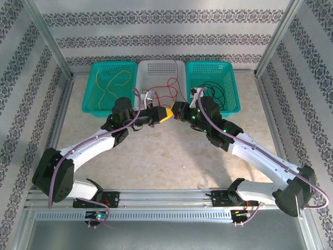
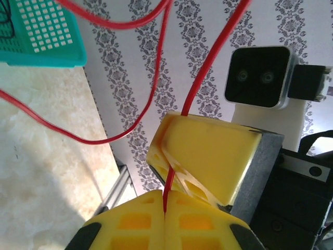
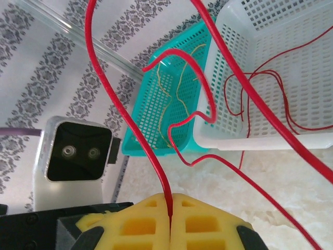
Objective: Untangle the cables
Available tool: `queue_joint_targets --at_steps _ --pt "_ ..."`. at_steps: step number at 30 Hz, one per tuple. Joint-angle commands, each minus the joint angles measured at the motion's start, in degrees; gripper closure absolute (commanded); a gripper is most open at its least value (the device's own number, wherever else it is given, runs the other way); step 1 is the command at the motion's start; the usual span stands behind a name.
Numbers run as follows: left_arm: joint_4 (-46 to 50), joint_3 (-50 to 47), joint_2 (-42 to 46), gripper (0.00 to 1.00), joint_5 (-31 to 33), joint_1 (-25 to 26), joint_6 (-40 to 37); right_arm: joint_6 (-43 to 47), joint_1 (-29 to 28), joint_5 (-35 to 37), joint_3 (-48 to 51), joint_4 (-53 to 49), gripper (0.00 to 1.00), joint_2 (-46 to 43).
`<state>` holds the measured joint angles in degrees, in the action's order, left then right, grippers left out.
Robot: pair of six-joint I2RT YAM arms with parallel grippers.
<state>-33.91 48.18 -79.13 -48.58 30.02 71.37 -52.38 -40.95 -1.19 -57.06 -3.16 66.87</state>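
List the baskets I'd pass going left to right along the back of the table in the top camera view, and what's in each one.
Going across: left teal plastic basket holding a thin yellow cable → white plastic basket holding a thin red cable → right teal plastic basket holding a thin black cable.

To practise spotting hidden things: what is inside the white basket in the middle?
Thin red cables lie looped inside the white basket. The left arm's wrist covers its near left corner, so anything there is hidden.
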Motion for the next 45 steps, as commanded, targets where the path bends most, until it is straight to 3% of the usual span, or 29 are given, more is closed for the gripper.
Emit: queue_joint_targets --at_steps 1,12,17,18,22,26,32,39,45 --pt "-1.9 -1.32 0.84 1.0 3.13 0.59 -0.64 -4.38 1.03 -0.04 3.47 7.36 1.0 -2.94" --pt "-5.47 -4.3 7.89 1.0 18.67 -2.28 -1.55 -9.16 0.22 1.49 11.4 13.29 1.0 -7.23" --pt "-13.03 -2.69 5.62 1.0 18.16 -2.39 0.39 -10.99 -1.17 2.13 14.6 14.49 0.97 -8.32" --pt "-13.85 -2.58 5.08 1.0 17.81 -2.42 0.79 -10.82 -1.11 2.38 14.61 14.36 0.92 -8.69" --pt "-13.68 -3.0 5.02 1.0 17.55 -2.38 0.53 -9.24 -0.02 3.43 13.29 10.64 0.55 -10.67" --pt "-10.75 -2.38 6.59 1.0 16.88 -2.59 -1.68 -6.35 4.07 1.17 11.08 3.42 0.39 -12.76" --pt "4.42 2.18 11.02 1.0 14.94 -2.65 -11.72 1.96 9.26 -4.67 6.17 -6.97 0.32 -15.67" --pt "7.1 4.14 11.84 1.0 12.38 -2.72 -12.93 10.24 10.54 -9.49 -2.41 -16.06 0.33 -9.41" --pt "9.71 5.75 12.31 1.0 11.5 -2.77 -14.28 11.94 9.84 -12.16 -6.96 -14.85 0.34 -4.71"
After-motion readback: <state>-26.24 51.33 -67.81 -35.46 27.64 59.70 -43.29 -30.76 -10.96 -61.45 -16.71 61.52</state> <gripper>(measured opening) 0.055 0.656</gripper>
